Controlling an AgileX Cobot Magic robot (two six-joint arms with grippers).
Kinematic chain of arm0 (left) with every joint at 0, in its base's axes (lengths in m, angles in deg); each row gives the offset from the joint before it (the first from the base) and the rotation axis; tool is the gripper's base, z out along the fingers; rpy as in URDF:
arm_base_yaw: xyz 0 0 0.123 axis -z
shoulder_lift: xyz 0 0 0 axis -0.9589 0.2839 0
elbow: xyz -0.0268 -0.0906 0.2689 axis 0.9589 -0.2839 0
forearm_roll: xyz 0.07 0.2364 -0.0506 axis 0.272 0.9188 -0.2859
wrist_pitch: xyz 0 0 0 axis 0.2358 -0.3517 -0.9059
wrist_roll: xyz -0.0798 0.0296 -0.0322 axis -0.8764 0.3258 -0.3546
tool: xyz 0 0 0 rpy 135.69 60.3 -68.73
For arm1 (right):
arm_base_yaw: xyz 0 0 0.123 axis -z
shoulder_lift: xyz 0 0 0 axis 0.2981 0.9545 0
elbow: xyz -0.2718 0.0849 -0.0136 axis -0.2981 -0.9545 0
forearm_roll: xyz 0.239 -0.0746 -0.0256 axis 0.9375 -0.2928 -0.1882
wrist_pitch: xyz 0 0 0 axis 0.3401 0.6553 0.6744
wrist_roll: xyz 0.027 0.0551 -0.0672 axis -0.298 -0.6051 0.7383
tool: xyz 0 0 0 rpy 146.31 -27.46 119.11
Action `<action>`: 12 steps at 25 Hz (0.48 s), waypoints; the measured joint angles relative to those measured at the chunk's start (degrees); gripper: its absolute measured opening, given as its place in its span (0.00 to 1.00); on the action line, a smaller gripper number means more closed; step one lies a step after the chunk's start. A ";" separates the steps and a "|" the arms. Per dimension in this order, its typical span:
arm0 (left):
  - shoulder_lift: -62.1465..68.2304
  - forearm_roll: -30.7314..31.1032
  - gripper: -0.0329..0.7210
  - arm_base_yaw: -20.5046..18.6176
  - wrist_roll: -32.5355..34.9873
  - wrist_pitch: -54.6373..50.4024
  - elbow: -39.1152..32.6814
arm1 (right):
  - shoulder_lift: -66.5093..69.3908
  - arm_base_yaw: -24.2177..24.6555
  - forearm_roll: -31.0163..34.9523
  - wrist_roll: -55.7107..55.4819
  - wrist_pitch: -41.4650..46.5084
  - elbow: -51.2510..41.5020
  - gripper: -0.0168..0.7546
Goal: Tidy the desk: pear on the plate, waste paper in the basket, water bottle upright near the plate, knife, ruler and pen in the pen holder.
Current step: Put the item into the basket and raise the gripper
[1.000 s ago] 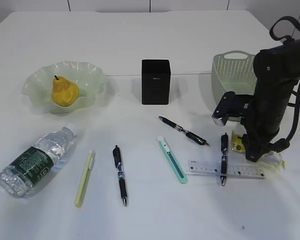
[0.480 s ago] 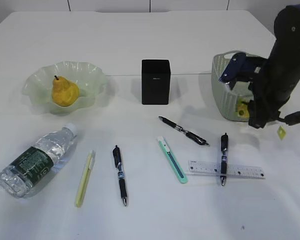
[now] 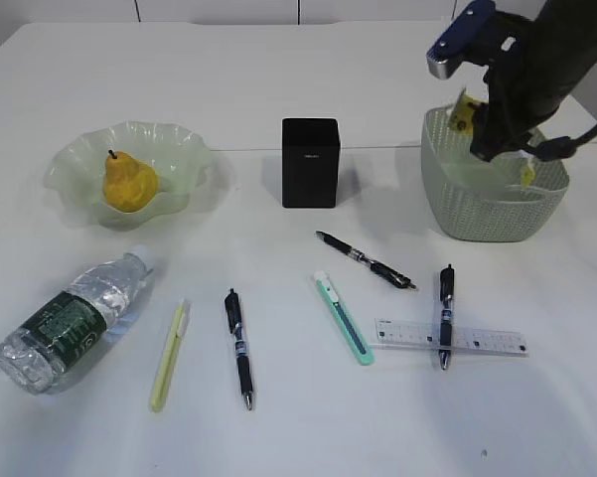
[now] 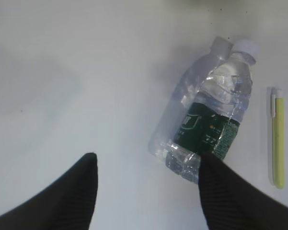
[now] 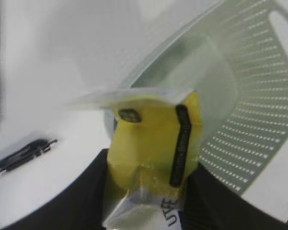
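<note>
Tidying status: partly done, judged from how things lie now.
Pear (image 3: 129,182): resting in the ruffled green plate (image 3: 74,159) near the table's left edge; this part looks finished.
Water bottle (image 3: 72,318): lying on its side toward the front-left corner of the table, cap toward the plate; it is not yet upright.
Left gripper (image 4: 146,191): released, jaws spread, hovering above the table just beside the bottle's base, holding nothing.
Yellow-green pen (image 3: 168,355): flat on the table right of the bottle, not yet stowed.
Blue pen (image 3: 238,348): flat on the table beside it, near the front edge.
Pen holder (image 3: 309,162): black box at mid-table toward the back edge; nothing shows sticking out of it.
Knife (image 3: 343,317): green-handled, lying flat right of centre.
Black pen (image 3: 366,260): lying slantwise behind the knife.
Ruler (image 3: 451,337): flat near the front-right, with another blue pen (image 3: 445,314) lying across it.
Right gripper (image 5: 148,191): clenched on the waste paper (image 5: 153,143), a yellow crumpled wrapper, held over the basket.
Basket (image 3: 447,214): pale green, near the table's right edge.
Left to do: drop the paper, stand the bottle near the plate, stow the knife, ruler and pens.
</note>
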 joint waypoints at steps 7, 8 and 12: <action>0.00 0.00 0.66 0.00 0.00 0.51 0.00 | 2.86 3.13 0.00 -7.53 -7.44 0.90 0.42; 0.00 0.00 0.66 0.00 0.00 0.51 0.00 | 3.27 3.82 0.00 -8.98 -8.78 0.90 0.42; 0.00 0.00 0.66 0.00 0.00 0.64 0.00 | 5.43 6.21 0.00 -16.34 -13.37 1.78 0.42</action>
